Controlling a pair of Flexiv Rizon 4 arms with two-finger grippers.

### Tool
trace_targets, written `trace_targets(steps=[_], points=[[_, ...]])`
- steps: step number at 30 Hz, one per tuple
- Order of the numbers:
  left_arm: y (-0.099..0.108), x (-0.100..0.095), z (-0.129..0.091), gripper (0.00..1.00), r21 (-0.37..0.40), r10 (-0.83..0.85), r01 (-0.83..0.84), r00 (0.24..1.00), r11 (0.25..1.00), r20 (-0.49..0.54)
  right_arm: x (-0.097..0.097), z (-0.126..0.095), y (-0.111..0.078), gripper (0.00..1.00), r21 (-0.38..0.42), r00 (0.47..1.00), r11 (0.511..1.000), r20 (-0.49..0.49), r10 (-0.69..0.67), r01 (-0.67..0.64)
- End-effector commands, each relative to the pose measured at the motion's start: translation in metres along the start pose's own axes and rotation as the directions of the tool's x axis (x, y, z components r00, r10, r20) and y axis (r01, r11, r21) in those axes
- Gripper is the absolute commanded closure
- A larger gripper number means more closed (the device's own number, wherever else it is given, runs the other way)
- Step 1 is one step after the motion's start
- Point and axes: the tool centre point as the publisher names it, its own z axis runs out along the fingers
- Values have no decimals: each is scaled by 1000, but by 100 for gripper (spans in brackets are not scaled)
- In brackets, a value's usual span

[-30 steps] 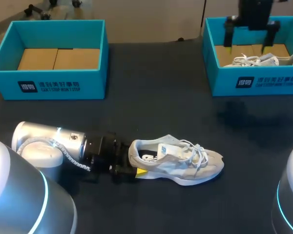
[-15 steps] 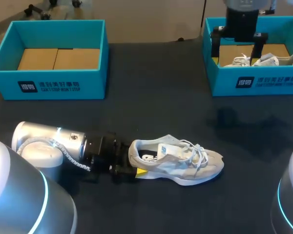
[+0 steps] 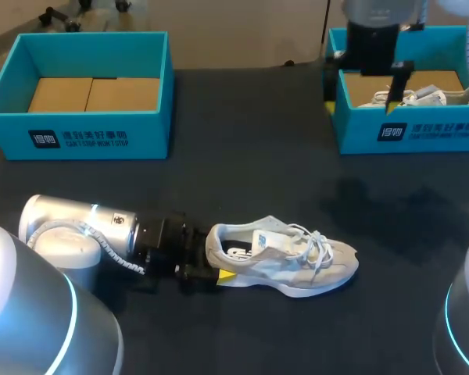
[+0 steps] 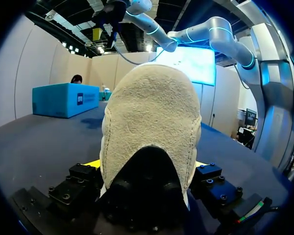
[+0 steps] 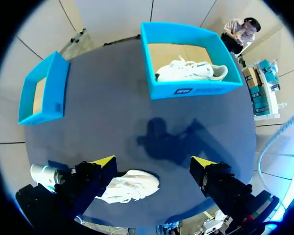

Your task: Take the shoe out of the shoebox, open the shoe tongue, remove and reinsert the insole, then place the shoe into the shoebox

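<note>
**On the table: heel clamped, tongue waiting for the free gripper**

On the dark table (image 3: 242, 156), the shoe (image 3: 285, 258) is lying on its sole with its toe pointing toward my right side, well apart from both boxes. The left gripper (image 4: 146, 165) is lying low along the tabletop and clamping the heel from 2 sides. Its yellow tips are pressing against the fabric in the left wrist view. The right gripper (image 5: 154, 164) is hanging high above the table with its 2 fingers spread wide and nothing between them. In the head view it is hovering over the wall of the right-hand shoebox (image 3: 406, 133) that faces the table's middle. A second shoe (image 3: 422, 95) is resting in that box. The left-hand shoebox (image 3: 78, 129) is showing only its cardboard floor.

Judging from this layout, the take-out step is looking done and opening the tongue is the step in hand. Doing it well is probably depending on the left arm acting as a firm anchor while the right one is coming down over the tongue (image 3: 270, 238). The right fingers are likely needing to narrow before pinching the tongue's free upper edge. They should be avoiding the laces (image 3: 316, 246) just ahead of it, since a snagged loop could be dragging the whole shoe along. Pulling gently up and toward the toe should be widening the opening without twisting the heel out of the left grip.
</note>
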Motion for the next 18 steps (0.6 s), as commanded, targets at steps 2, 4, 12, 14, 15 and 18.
trace_targets(steps=[2,4,12,14,15,18], points=[[1,-1,1,100,-4,-1,1,1000,1000,0,28,4,-36,0,-19,1000,1000,11,14,-14],[1,-1,1,100,-4,-1,1,1000,1000,0,35,2,-49,0,-17,999,999,14,28,-28],[1,-1,1,100,-4,-1,1,1000,1000,0,68,-5,-97,0,-38,994,994,38,107,-106],[1,-1,1,100,-4,-1,1,1000,1000,0,76,-5,-103,0,-39,993,993,35,110,-108],[1,-1,1,100,-4,-1,1,1000,1000,0,79,-4,-107,0,-29,990,991,45,131,-130],[1,-1,1,100,-4,-1,1,1000,1000,0,88,5,-110,0,51,986,986,43,159,-161]])
